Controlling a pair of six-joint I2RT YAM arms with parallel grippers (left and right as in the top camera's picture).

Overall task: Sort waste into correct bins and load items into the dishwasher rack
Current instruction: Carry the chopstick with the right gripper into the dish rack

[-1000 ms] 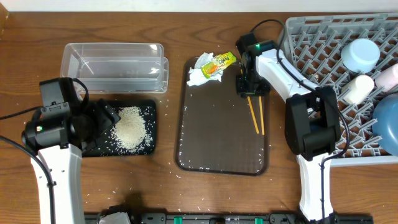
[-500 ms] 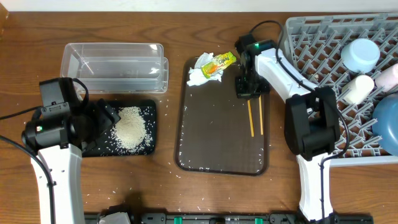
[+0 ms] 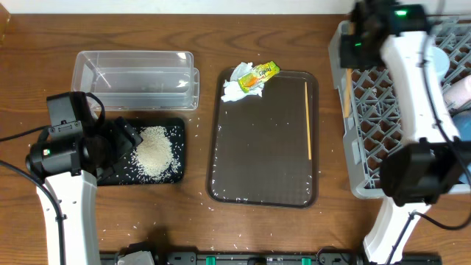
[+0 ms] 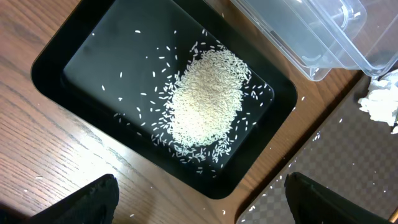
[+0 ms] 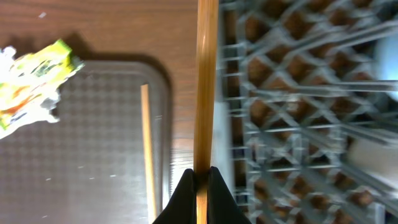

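Note:
My right gripper [image 5: 203,180] is shut on one wooden chopstick [image 5: 205,81] and holds it over the left edge of the grey dishwasher rack [image 3: 368,140]; from overhead the gripper [image 3: 353,46] and chopstick [image 3: 346,92] show there. The second chopstick [image 3: 307,121] lies on the brown serving tray [image 3: 257,162]. The crumpled napkin [image 3: 235,87] and yellow-green wrapper [image 3: 259,74] rest at that tray's top left. My left gripper [image 4: 202,208] is open and empty over the near corner of the black tray [image 4: 68,56], which holds a rice pile [image 4: 205,106].
The clear tub [image 3: 136,77] stands behind the black tray and looks empty. Loose rice grains lie scattered on the wood and the brown tray. My right arm hides most of the rack; a pink cup [image 3: 461,90] shows at its right edge.
My right gripper has lifted one chopstick off the brown tray and carried it right and back to the rack's left edge. The other chopstick has stayed in place on the tray. The left arm has not moved.

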